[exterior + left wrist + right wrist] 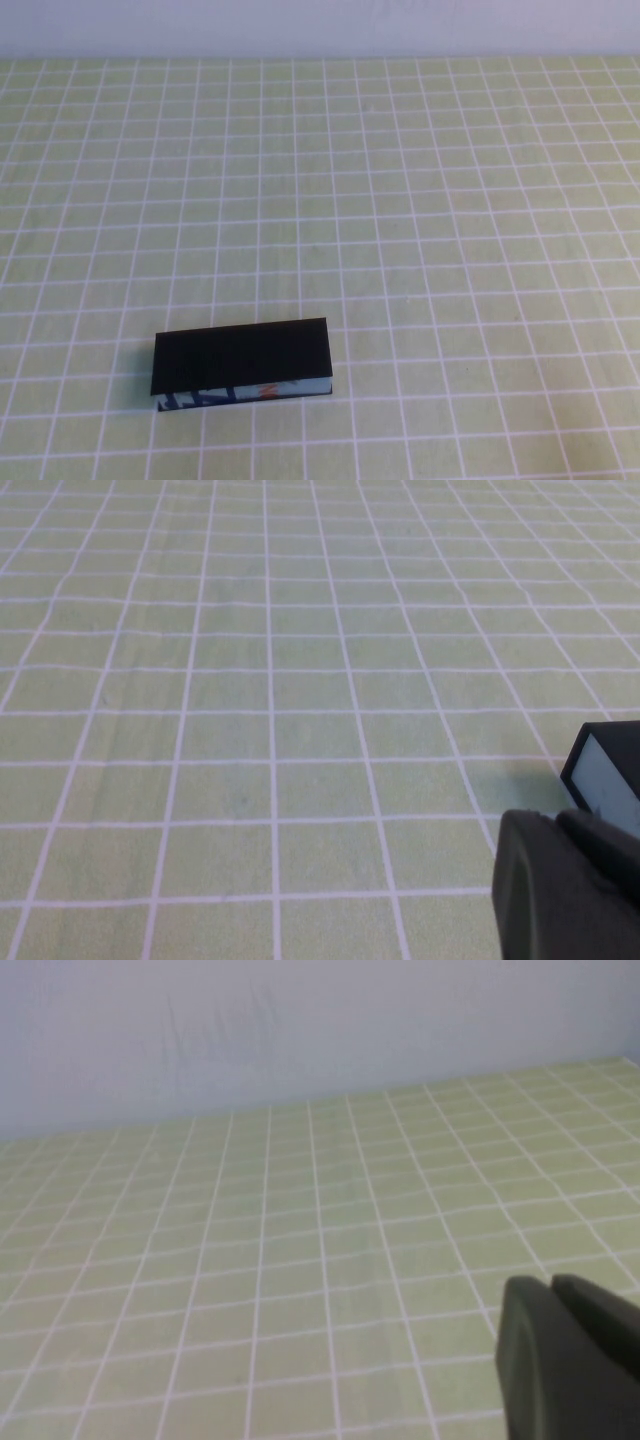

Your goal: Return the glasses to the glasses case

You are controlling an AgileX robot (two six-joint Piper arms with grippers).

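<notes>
The glasses case (241, 357) lies closed at lower left of the counter (450, 250), long axis left-right, band print unreadable. Left tool (565, 890) beside it, right tool (565, 1360) apart; fingers' state untellable.

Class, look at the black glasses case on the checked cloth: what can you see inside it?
Nothing shows inside: the glasses case presents only its black top and blue printed side. No glasses appear in any view.

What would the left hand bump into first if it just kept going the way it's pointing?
Probably only the green checked tablecloth. From the left hand onward its wrist view shows bare cloth; the glasses case sits off to one side of that line. Depth is unclear.
</notes>
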